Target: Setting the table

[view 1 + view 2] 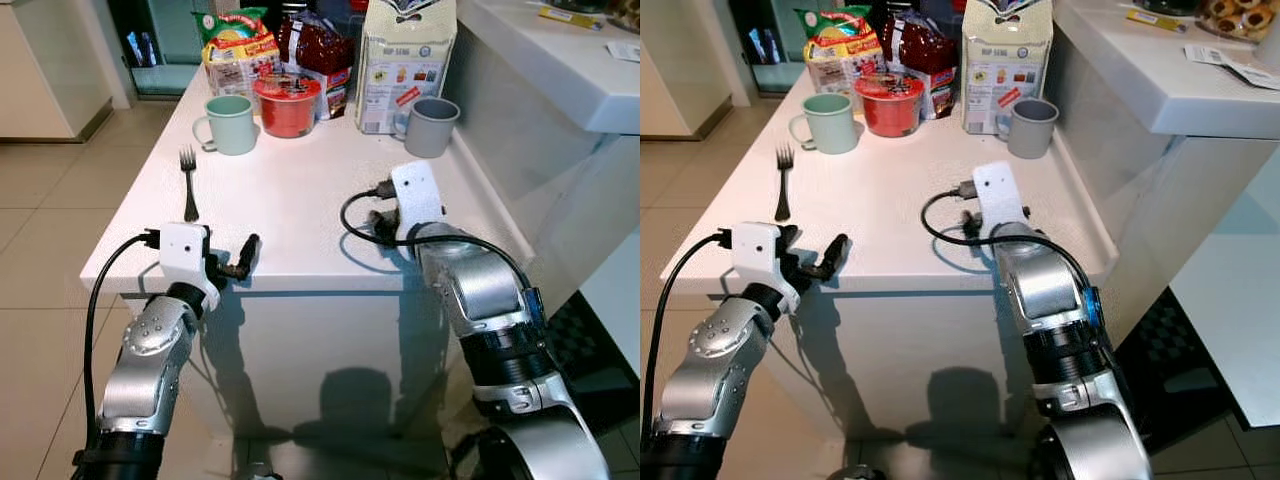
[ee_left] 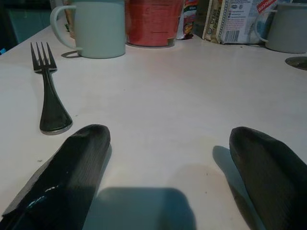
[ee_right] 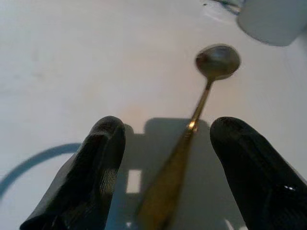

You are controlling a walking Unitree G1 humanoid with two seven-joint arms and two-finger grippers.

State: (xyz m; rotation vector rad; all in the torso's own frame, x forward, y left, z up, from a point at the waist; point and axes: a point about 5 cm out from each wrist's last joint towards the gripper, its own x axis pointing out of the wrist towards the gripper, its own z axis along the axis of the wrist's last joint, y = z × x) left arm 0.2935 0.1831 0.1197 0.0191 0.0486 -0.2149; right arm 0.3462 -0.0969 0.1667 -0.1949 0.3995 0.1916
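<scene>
A dark fork lies on the white table, tines pointing to the far side. My left gripper hovers at the table's front edge, open and holding nothing; in the left wrist view the fork lies ahead of one finger. My right gripper is low over the table further right, open. A golden spoon lies on the table with its handle between the two fingers and its bowl pointing away. The right wrist's white camera block hides the gripper and spoon from the head views.
At the table's far end stand a pale green mug, a red bowl, snack bags, a tall carton and a grey mug. A higher white counter borders the right side. Tiled floor lies to the left.
</scene>
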